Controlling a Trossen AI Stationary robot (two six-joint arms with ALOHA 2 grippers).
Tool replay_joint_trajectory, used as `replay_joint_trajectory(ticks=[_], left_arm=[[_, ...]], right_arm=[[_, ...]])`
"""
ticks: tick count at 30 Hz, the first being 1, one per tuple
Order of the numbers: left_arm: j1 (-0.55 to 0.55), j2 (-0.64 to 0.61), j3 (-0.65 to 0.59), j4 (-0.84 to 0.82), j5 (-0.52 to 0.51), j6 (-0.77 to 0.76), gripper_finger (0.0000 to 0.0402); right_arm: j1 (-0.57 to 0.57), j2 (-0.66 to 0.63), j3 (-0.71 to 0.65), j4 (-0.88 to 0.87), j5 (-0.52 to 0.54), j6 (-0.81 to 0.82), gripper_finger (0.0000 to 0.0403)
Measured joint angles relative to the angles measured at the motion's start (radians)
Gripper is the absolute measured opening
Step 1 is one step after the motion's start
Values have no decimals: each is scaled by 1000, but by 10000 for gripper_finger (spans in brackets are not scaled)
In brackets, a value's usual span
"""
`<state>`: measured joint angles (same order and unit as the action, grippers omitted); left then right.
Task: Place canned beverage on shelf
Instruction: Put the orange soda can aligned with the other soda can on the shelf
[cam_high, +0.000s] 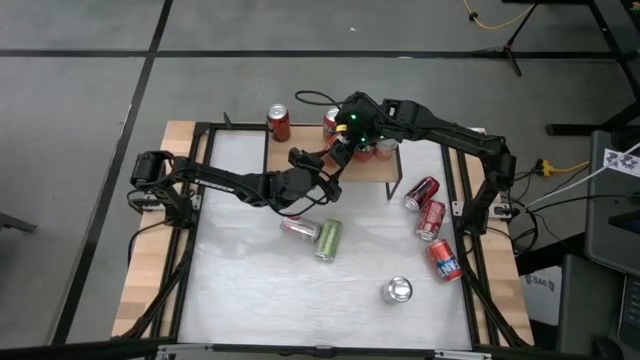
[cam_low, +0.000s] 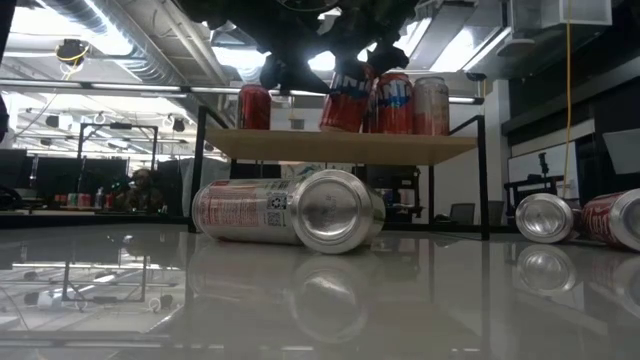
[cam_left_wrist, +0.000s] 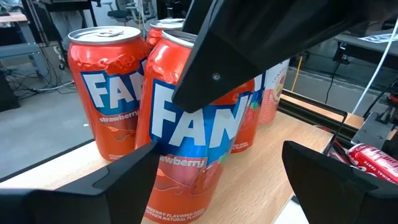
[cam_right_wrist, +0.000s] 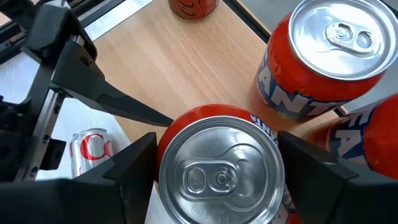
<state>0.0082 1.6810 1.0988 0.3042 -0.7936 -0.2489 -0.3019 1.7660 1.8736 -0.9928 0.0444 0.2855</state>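
A red Fanta can (cam_right_wrist: 217, 168) stands tilted on the light-wood shelf (cam_low: 340, 147), close to its near edge, with my right gripper (cam_right_wrist: 217, 171) shut on it from above. My left gripper (cam_left_wrist: 214, 186) is open and points level at the same can (cam_left_wrist: 186, 137) from the table's near left; its fingers stand on either side of the can's lower half. Four more red or pinkish cans (cam_left_wrist: 106, 93) (cam_low: 255, 107) (cam_low: 395, 103) stand upright on the shelf. My right gripper pinches the can's upper wall, just under the rim (cam_right_wrist: 163, 155), between its two fingers, one on each side. The fingers come from above, slanting down. The can leans, its bottom (cam_left_wrist: 180, 208) at the shelf's top. My left gripper has one fingertip (cam_right_wrist: 165, 118) right at the can's side; whether it touches, I cannot tell.
On the white table lie a silver-and-red can (cam_high: 298, 228) and a green can (cam_high: 328, 238) in front of the shelf, and three red cans (cam_high: 431, 218) at the right. A silver can (cam_high: 398, 290) stands upright near the front.
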Motion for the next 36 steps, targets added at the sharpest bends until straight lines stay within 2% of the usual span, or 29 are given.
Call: replay_joint_trajectory(ticks=[36], left_arm=[[9,2,0,5,26,-35,330]], right_arm=[[0,-1,0,0,16,30,282]])
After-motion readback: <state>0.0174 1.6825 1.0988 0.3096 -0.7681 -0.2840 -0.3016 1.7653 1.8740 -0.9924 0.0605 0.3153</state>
